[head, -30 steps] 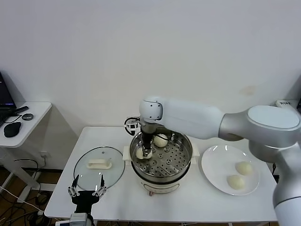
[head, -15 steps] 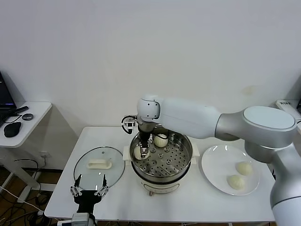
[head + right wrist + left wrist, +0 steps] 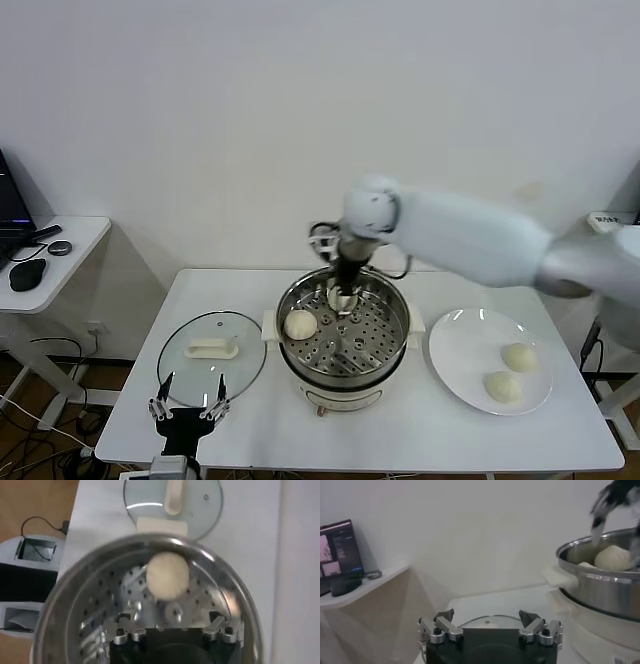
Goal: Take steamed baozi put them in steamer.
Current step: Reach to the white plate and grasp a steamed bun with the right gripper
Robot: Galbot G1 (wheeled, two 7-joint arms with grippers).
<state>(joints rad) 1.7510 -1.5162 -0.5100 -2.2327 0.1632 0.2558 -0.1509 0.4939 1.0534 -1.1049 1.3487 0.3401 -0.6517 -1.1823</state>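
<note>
A big white bench [image 3: 440,430] holds everything. In its middle sits the round shiny steel steamer [image 3: 343,372] with a tray full of holes inside. One small cream-white bun [image 3: 300,323] rests on that tray, by the left wall. A second bun [image 3: 341,297] lies near the back wall, right under the right gripper [image 3: 343,297]. That gripper hangs above the steamer with its fingers apart, holding nothing. To the right is a flat white plate [image 3: 462,345] with two more buns [image 3: 518,357] on it. To the left lies a round glass lid [image 3: 211,350] with a white handle. The left gripper [image 3: 184,409] waits low at the bench's front edge near the lid, fingers apart and empty.
</note>
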